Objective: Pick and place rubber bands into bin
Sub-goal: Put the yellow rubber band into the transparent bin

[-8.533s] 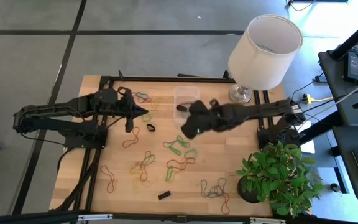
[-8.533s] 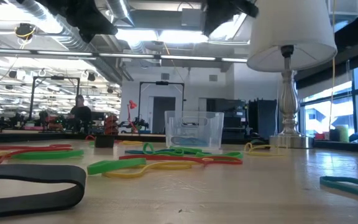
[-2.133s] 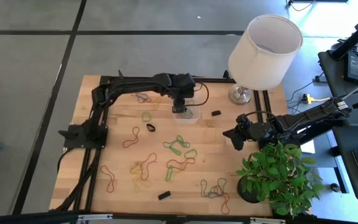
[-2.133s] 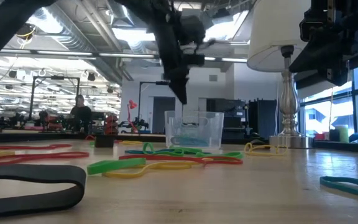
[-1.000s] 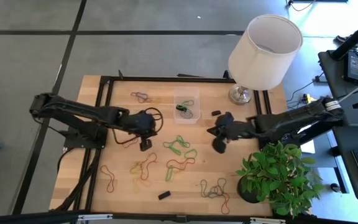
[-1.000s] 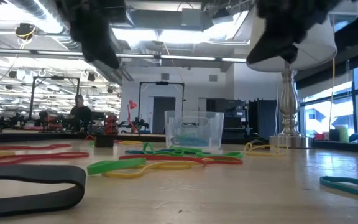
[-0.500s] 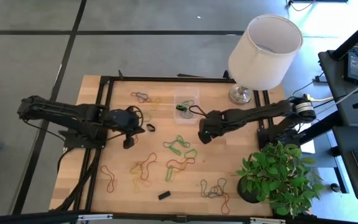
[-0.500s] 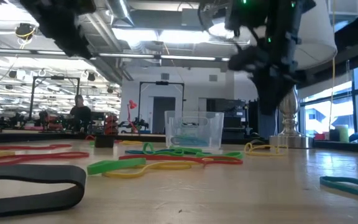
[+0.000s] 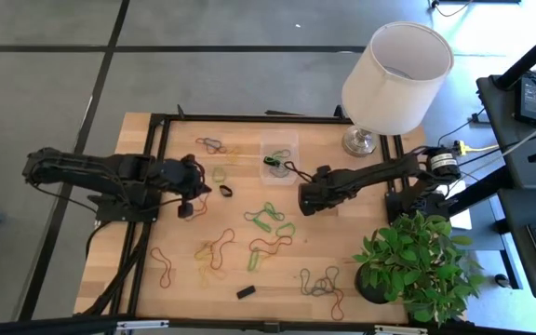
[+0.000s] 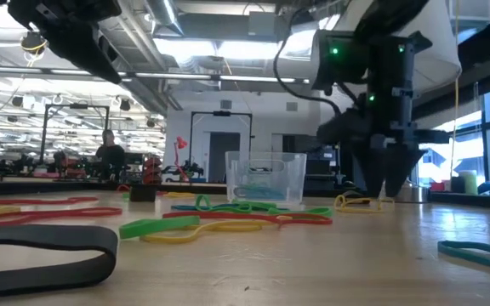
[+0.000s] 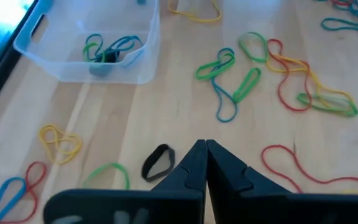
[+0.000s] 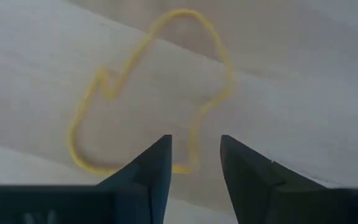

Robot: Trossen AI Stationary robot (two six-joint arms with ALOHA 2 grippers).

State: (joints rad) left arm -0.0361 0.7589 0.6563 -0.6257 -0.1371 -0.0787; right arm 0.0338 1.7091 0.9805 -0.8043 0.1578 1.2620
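Note:
Many rubber bands lie scattered on the wooden table (image 9: 361,233). The clear bin (image 9: 279,158) stands at the far middle with green and blue bands inside; it also shows in the left wrist view (image 11: 92,46). My right gripper (image 12: 194,149) is open and points down close to the tabletop right of the bin (image 10: 266,178). Its fingertips stand on either side of one end of a yellow rubber band (image 12: 148,93) that lies flat. My left gripper (image 11: 205,148) is shut and empty, raised above the table's left part (image 9: 186,208), near a black band (image 11: 157,162).
A white lampshade on a metal foot (image 9: 394,74) stands at the far right. A potted plant (image 9: 417,265) stands at the near right. A small black block (image 9: 246,291) lies near the front edge. Band clusters (image 9: 268,216) lie in the table's middle.
My right gripper has gone toward the table's right, farther from the bin, and down to just above the tabletop over the yellow band. My left gripper has gone down a little, staying high.

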